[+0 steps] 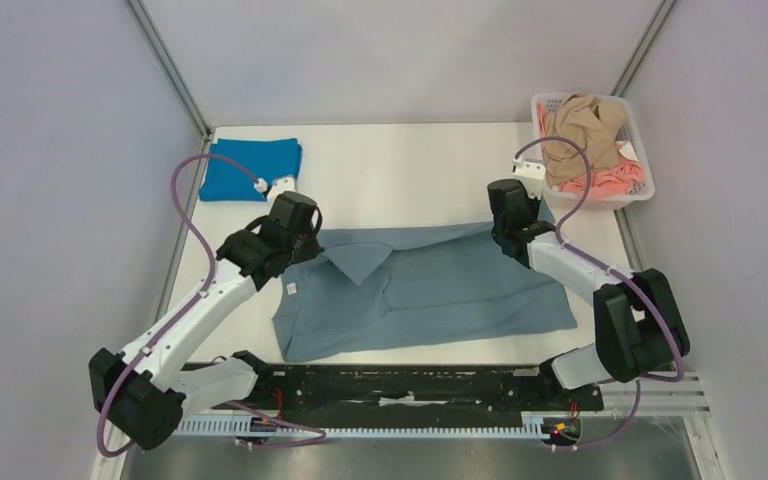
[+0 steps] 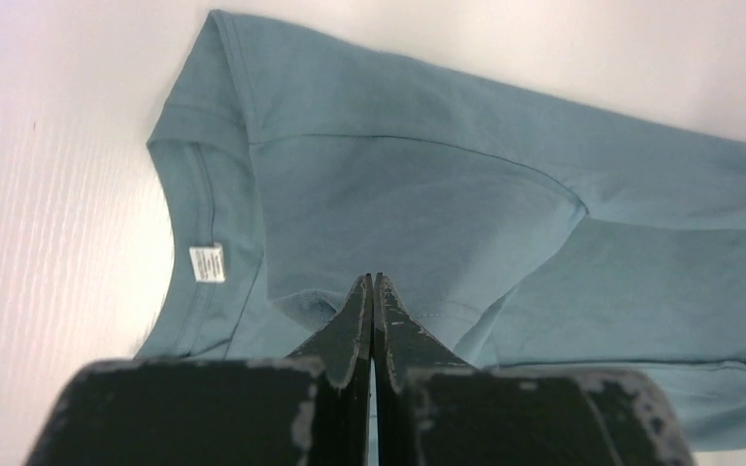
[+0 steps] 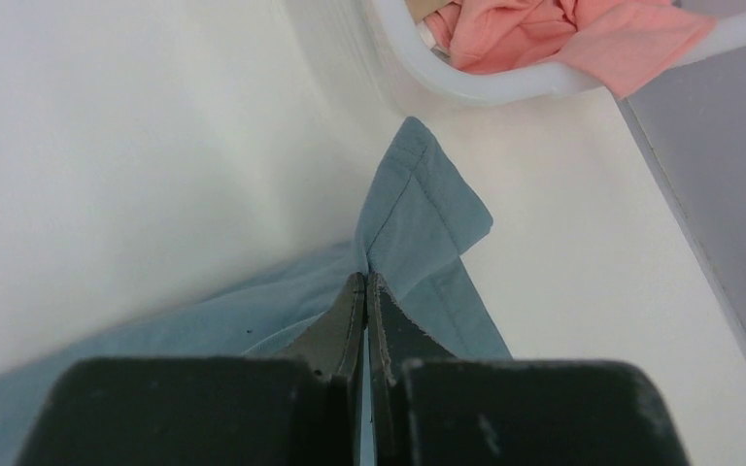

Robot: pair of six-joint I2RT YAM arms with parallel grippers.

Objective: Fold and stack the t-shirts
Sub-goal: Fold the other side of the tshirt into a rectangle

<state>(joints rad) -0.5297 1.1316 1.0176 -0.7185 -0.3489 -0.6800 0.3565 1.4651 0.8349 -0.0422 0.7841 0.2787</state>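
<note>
Top view: the grey-blue t-shirt (image 1: 440, 290) lies spread across the table (image 1: 410, 170). Left wrist: left gripper (image 2: 371, 283) pressed together, pinching a fold near the collar (white label (image 2: 207, 263) close by). Right wrist: right gripper (image 3: 365, 280) clamps the shirt's hem corner, near the basket (image 3: 466, 87).

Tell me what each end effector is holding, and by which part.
Both are shut on the grey-blue t-shirt: the left end effector pinches a fold near the collar, the right end effector a stitched hem corner.

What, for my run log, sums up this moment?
left pincer: shut on grey-blue t-shirt | right pincer: shut on it too | blue t-shirt: folded
</note>
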